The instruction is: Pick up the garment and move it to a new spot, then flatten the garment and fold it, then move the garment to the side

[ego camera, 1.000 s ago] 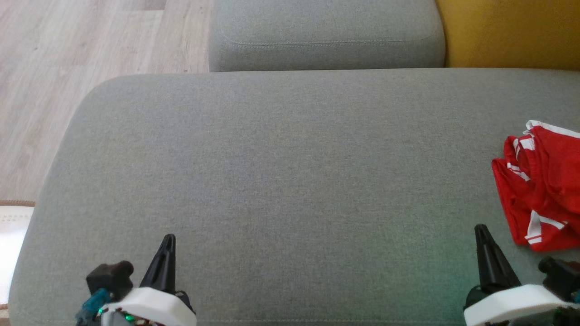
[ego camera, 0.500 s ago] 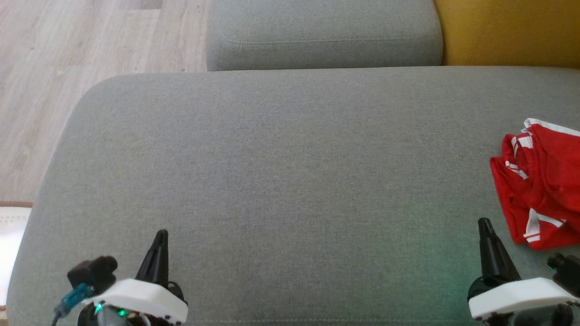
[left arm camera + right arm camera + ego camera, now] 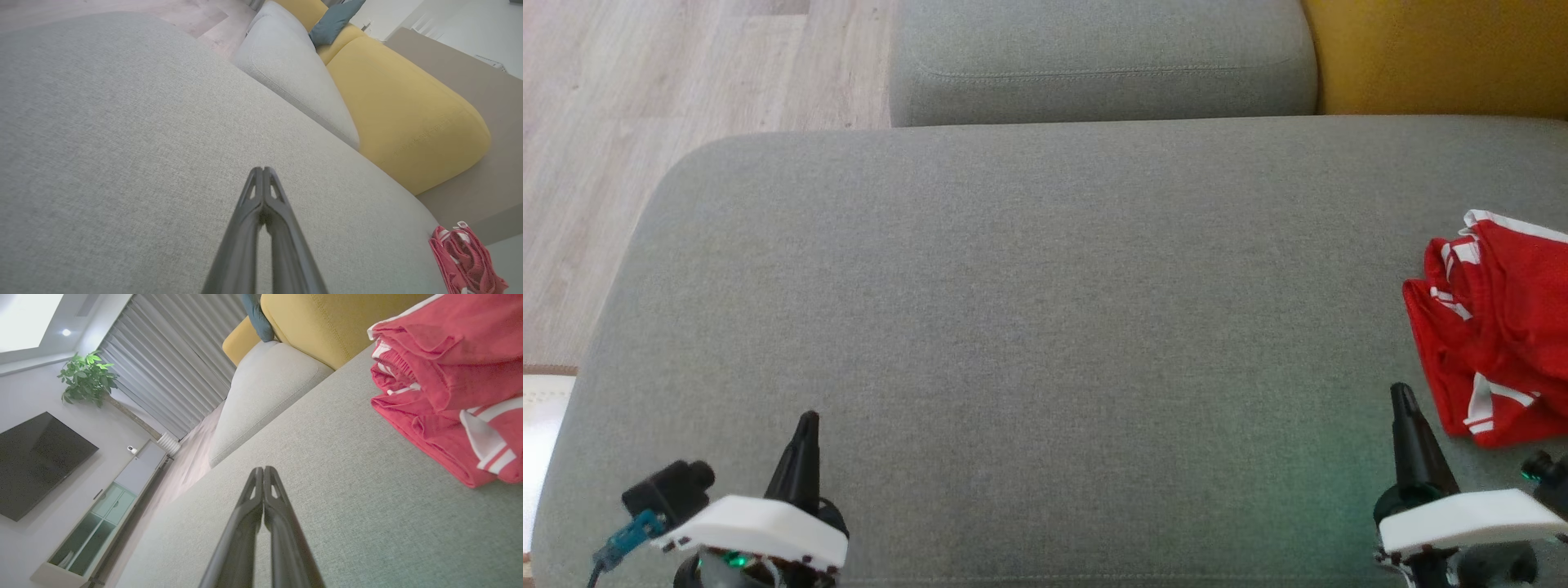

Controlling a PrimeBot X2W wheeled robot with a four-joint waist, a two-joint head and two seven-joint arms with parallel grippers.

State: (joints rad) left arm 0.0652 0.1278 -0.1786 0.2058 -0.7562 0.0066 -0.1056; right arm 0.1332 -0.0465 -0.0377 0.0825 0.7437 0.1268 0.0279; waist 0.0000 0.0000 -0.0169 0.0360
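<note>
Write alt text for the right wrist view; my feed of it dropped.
A crumpled red fabric garment with white stripes lies on the grey woven sofa seat, up and to the right of the shut right pincer, apart from it. Behind are a mustard-yellow cushion and a pale grey cushion.

A home living room, a wide grey sofa seat [image 3: 1029, 310] sitting over pale wood flooring [image 3: 645, 122], a yellow sofa section [image 3: 400, 102] adjoining it, a dark television [image 3: 39, 465] hanging on the wall near a low glass-fronted cabinet [image 3: 102, 516], a leafy plant [image 3: 86, 375] standing beside long pleated curtains [image 3: 175, 367].
</note>
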